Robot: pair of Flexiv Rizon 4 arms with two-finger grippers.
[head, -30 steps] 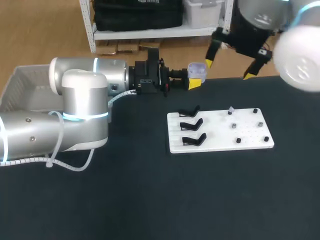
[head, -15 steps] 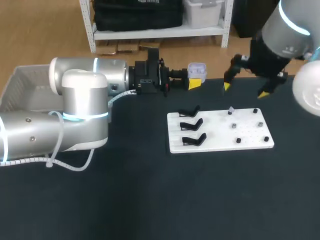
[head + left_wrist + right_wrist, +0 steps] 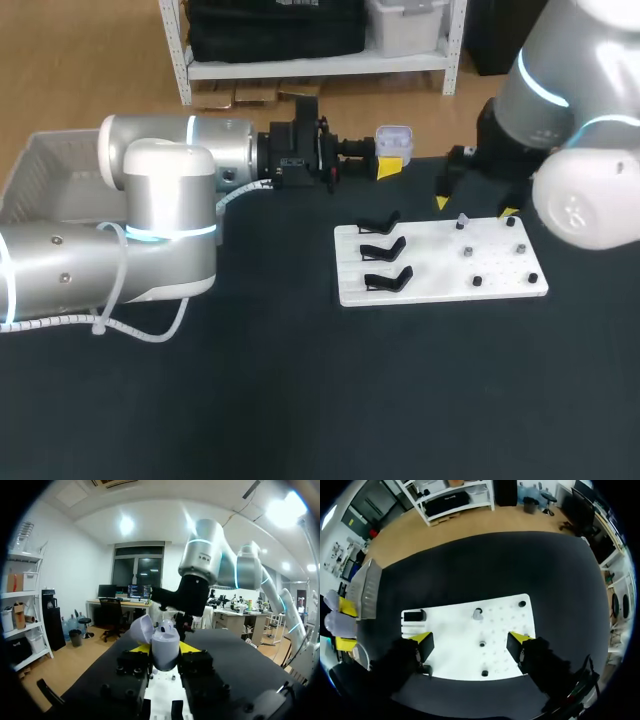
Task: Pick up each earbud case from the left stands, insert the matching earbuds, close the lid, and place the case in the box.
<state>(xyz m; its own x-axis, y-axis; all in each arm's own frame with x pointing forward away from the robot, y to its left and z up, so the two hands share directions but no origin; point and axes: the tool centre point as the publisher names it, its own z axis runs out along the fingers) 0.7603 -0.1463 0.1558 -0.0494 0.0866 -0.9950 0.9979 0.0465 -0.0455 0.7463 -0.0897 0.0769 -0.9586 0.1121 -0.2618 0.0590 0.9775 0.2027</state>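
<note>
The right gripper (image 3: pixel 471 642) hung over the white board (image 3: pixel 450 627) with its fingers (image 3: pixel 424 644) spread wide, and a small earbud (image 3: pixel 478 613) sat below, just ahead of the gap between them. Farther off to its side, the left gripper (image 3: pixel 166 650) squeezed the case (image 3: pixel 164 641), lid up.

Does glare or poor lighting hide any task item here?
Left wrist view: ceiling lights flare overhead, but the open earbud case in the left hand is evenly lit. Head view: no glare on the dark table. Right wrist view: white board evenly lit.
</note>
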